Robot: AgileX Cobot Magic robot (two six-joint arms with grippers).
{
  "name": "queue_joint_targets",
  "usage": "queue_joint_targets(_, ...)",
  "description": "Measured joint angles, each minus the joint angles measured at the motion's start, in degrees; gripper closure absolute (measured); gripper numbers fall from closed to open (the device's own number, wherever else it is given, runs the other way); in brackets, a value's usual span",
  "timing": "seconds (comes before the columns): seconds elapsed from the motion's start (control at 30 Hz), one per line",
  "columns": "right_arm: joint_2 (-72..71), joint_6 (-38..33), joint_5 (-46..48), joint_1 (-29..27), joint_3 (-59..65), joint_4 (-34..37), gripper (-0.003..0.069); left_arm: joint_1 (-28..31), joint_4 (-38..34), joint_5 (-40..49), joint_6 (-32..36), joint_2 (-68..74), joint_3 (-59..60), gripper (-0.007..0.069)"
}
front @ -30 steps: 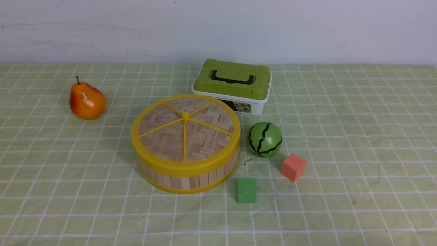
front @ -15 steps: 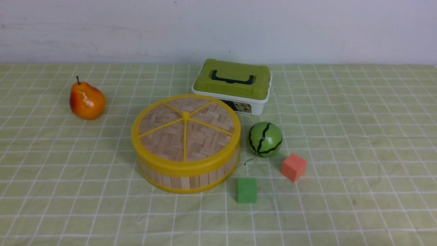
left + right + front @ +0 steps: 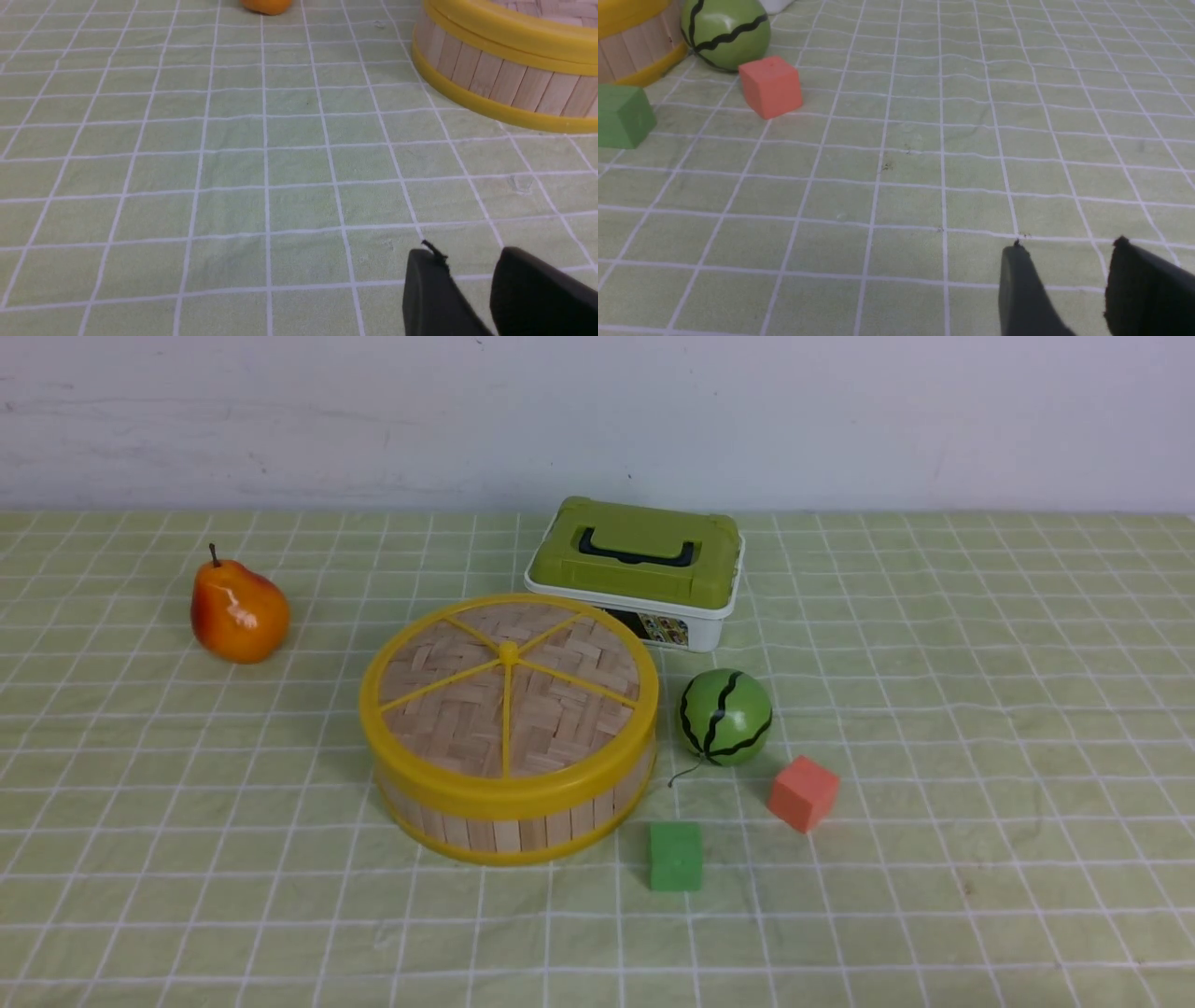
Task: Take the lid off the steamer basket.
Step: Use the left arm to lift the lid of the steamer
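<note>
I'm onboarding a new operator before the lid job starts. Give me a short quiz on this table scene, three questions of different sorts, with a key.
1. True or false: the lid is sitting on the steamer basket.
2. Which thing stands farthest to the robot's left? A pear, B green block, C toy watermelon.
3. Fill in: seen from the front, the green-lidded box stands ___ the basket.

Key: 1 true; 2 A; 3 behind.

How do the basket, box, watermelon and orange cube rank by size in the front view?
1. basket
2. box
3. watermelon
4. orange cube
The box sits farther back, so it looks smaller.
</note>
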Motion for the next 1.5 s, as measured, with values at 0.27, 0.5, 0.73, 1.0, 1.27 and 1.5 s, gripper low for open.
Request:
queue_joint_targets(0.27,0.0,0.0,0.0,0.0,0.0,0.0,0.0417,0.0,0.0,-15.1,0.0,0.0,0.0,0.0414)
queue_joint_targets(0.5,0.0,0.0,0.0,0.0,0.0,0.0,0.0417,0.0,-0.3,-33.0,-0.4,0.0,0.0,0.0406)
queue_joint_targets(0.73,0.0,0.0,0.0,0.0,0.0,0.0,0.0417,0.0,-2.6,-49.2,-19.3,0.0,0.0,0.0398)
queue_joint_targets(1.0,0.0,0.0,0.0,0.0,0.0,0.0,0.0417,0.0,-3.3,-46.6,-27.6,0.6,-8.1,0.0389)
queue_joint_targets(1.27,0.0,0.0,0.0,0.0,0.0,0.0,0.0417,0.0,-2.2,-13.2,-20.0,22.6,-34.1,0.0388)
queue_joint_targets(1.5,0.0,0.0,0.0,0.0,0.0,0.0,0.0417,0.0,-3.7,-17.7,-19.9,40.7,-37.4,0.0391)
